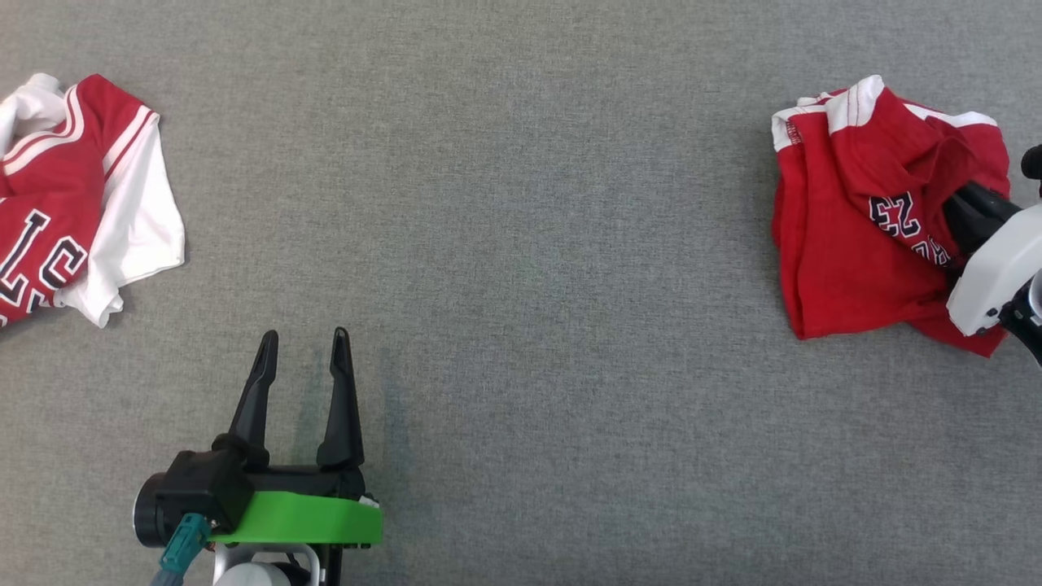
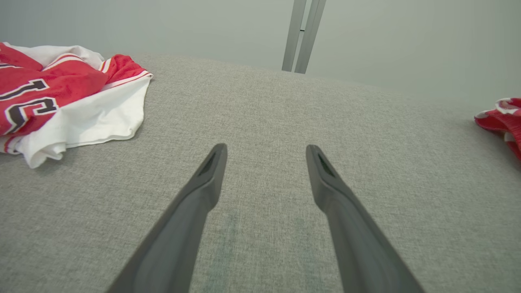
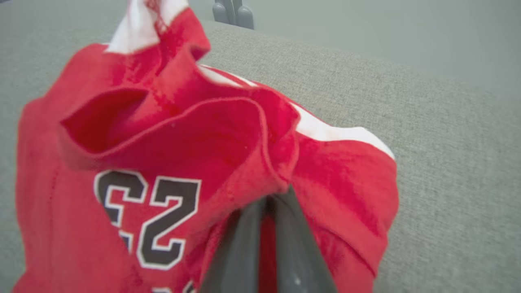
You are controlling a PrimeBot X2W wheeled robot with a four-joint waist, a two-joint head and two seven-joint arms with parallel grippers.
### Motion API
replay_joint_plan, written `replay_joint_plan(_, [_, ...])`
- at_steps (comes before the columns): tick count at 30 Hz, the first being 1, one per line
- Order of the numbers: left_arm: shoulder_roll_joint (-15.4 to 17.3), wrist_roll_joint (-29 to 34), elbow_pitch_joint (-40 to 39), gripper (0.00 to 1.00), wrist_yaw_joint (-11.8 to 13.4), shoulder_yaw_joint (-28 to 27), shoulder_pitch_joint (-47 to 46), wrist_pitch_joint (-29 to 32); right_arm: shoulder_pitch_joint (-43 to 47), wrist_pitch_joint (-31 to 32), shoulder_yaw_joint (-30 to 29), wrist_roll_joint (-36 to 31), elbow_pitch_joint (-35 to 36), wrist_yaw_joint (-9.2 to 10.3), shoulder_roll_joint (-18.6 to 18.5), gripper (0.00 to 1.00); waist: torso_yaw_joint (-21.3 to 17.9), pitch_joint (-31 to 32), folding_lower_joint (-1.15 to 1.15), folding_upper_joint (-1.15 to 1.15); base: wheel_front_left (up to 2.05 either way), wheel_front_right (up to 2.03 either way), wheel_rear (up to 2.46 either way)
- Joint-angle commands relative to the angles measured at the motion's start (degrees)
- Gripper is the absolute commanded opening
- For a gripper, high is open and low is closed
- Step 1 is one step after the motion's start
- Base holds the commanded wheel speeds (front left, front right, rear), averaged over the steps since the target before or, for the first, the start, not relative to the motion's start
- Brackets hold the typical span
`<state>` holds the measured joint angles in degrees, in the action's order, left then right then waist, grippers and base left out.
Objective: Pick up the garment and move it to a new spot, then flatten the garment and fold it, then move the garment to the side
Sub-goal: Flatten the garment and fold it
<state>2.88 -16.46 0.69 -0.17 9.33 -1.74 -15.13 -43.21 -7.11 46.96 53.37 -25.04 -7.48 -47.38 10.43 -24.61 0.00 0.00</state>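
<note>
The right gripper point(image 3: 273, 199), fingers pinching one fold, holds the crumpled red-and-white numbered fabric jersey point(image 1: 855, 212) at the far right of the grey cloth table point(image 1: 521, 244); the left gripper point(image 1: 304, 334) has its fingers spread, empty. So shallow a pinch could slip mid-lift

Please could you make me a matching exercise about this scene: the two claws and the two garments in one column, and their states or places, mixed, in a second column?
Column one:
1. left claw
2. right claw
3. red-and-white garment
4. red garment

Column two:
A. lies at the robot's far left, untouched
B. shut on a fold of cloth
C. open, over the bare grey surface
D. bunched at the robot's right, gripped

Pairs: 1-C, 2-B, 3-A, 4-D.
</note>
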Motion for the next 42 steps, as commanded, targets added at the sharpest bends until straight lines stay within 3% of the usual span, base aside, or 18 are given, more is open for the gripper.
replay_joint_plan(1, [0.1,0.2,0.2,1.00,0.3,-0.2,-0.4,0.0,-0.9,-0.7,1.3,1.5,1.1,-0.02,-0.8,0.00,-0.4,0.4,0.00,0.00,0.00,0.00,0.00])
replay_joint_plan(13, [0.1,-0.1,0.7,1.00,0.3,0.2,-0.3,0.0,-4.3,-3.3,12.9,8.4,5.4,-0.01,-3.5,0.00,-0.7,1.4,0.00,0.00,0.00,0.00,0.00])
replay_joint_plan(25, [0.1,-0.2,1.2,1.00,0.2,0.2,0.9,0.0,-6.3,-6.1,22.8,11.7,5.9,-0.02,-2.8,0.00,-1.0,3.6,0.00,0.00,0.00,0.00,0.00])
replay_joint_plan(42, [0.1,-1.1,2.7,1.00,0.7,0.9,3.6,0.0,0.6,-8.0,26.3,12.9,6.2,-0.01,0.7,0.00,-1.6,11.1,0.00,0.00,0.00,0.00,0.00])
